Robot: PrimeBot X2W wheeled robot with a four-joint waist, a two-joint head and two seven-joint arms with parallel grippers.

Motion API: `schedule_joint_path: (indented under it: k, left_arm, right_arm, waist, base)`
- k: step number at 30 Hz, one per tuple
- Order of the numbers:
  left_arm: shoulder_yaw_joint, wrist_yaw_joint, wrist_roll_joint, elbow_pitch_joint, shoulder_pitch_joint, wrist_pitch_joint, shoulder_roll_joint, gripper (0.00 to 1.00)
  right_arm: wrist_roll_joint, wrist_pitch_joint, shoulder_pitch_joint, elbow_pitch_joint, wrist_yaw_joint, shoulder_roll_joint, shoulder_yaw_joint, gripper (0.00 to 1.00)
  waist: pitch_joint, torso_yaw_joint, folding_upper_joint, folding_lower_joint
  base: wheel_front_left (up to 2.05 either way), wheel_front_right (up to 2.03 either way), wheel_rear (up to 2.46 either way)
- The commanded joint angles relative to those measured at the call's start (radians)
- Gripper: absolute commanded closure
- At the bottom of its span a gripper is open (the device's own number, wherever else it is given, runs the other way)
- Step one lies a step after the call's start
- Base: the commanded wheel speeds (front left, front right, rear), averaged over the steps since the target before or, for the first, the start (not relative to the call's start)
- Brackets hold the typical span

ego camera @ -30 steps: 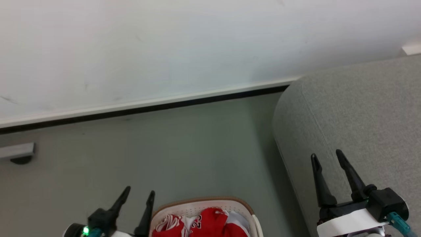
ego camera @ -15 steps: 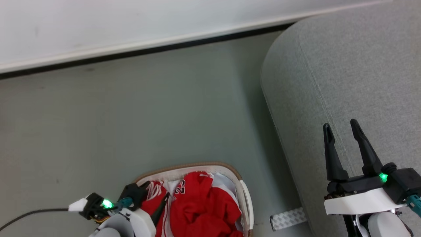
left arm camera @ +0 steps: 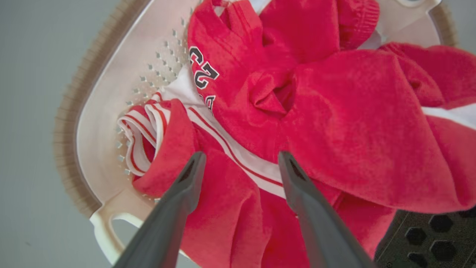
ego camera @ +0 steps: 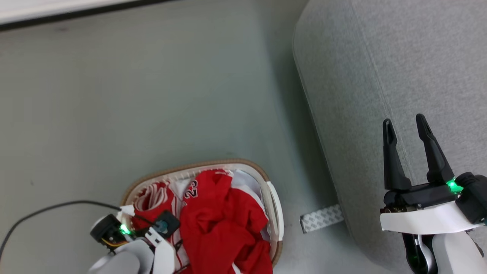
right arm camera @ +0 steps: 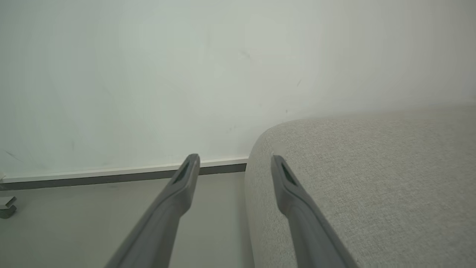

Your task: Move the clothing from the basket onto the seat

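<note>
The white perforated laundry basket [ego camera: 272,213] with a brown rim stands on the grey-green floor [ego camera: 152,95], well away from the floor's wall-side edge and near the rounded left edge of the grey fabric seat [ego camera: 380,57], with a gap of bare floor between them. The clothing [ego camera: 220,224], crumpled red and white jerseys, lies heaped inside the basket and rises above its rim. One red jersey bears the number 23 [ego camera: 191,189], and a collar of red-and-white striped trim [left arm camera: 139,128] lies against the basket's perforated wall.

The left gripper [left arm camera: 241,163] points down into the basket with its two dark fingers spread wide. Their tips stand over the red fabric and a white stripe. Whether they touch the cloth cannot be told, and nothing is pinched between them.

The right gripper [ego camera: 404,121] is also spread wide and holds nothing. It hangs above the seat near its left edge, fingers pointing toward the wall [right arm camera: 186,74].

A strip of patterned tape [ego camera: 321,217] lies on the floor, one end at the seat's lower edge. A black cable [ego camera: 45,209] curves across the floor to the left wrist.
</note>
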Motion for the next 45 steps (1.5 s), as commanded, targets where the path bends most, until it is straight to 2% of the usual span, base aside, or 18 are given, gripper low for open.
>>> schedule_joint_path:
  k: [1, 11, 16, 19, 24, 26, 27, 37, 45]
  left_arm:
    - [-0.01, 0.001, -0.012, 0.011, -0.012, 0.007, 0.011, 0.0]
    - [-0.237, 0.001, -0.069, 0.078, -0.142, 0.096, 0.06, 0.0]
    - [-0.299, 0.001, -0.089, 0.107, -0.197, 0.119, 0.072, 0.0]
    - [-0.333, -0.002, -0.071, 0.127, -0.223, 0.126, 0.077, 0.0]
    - [-0.375, 0.001, 0.023, 0.163, -0.257, 0.146, 0.077, 0.0]
    - [-0.382, 0.001, 0.046, 0.173, -0.253, 0.142, 0.073, 0.96]
    - [-0.384, 0.001, 0.05, 0.177, -0.249, 0.134, 0.07, 1.0]
    - [-0.391, 0.001, 0.032, 0.225, -0.227, 0.066, 0.021, 1.0]
    - [-0.359, 0.001, -0.068, 0.255, -0.154, -0.05, -0.055, 1.0]
  right_arm:
    - [0.003, -0.002, -0.012, -0.007, -0.002, -0.001, 0.002, 0.0]
    - [0.047, -0.002, -0.032, -0.032, -0.002, -0.001, 0.005, 0.0]
    - [0.06, -0.002, -0.045, -0.048, -0.002, -0.001, 0.012, 0.0]
    - [0.065, -0.002, -0.055, -0.051, -0.002, 0.0, 0.017, 0.0]
    - [0.074, -0.002, -0.061, -0.05, -0.002, -0.001, 0.023, 0.0]
    - [0.076, -0.002, -0.066, -0.049, -0.002, -0.001, 0.027, 0.0]
    - [0.076, -0.002, -0.065, -0.047, -0.002, -0.001, 0.027, 0.0]
    - [0.054, -0.002, -0.072, -0.028, -0.002, -0.001, 0.027, 0.0]
    - [0.021, -0.002, -0.046, 0.019, -0.002, -0.001, 0.022, 0.0]
  waist:
    - [0.038, -0.015, 0.0, -0.0002]
    - [0.174, -0.045, 0.0, -0.0002]
    - [0.228, -0.059, 0.0, -0.0002]
    - [0.253, -0.065, 0.0, -0.0002]
    - [0.276, -0.073, 0.0, -0.0002]
    - [0.276, -0.076, 0.0, -0.0002]
    - [0.273, -0.077, 0.0, -0.0002]
    - [0.207, -0.056, 0.0, -0.0002]
    - [0.038, -0.01, 0.0, -0.0002]
  base:
    - [0.0, 0.0, 0.0]
    - [0.0, 0.0, 0.0]
    - [0.0, 0.0, 0.0]
    - [0.0, 0.0, 0.0]
    - [0.0, 0.0, 0.0]
    - [0.0, 0.0, 0.0]
    - [0.0, 0.0, 0.0]
    - [0.0, 0.0, 0.0]
    - [0.0, 0.0, 0.0]
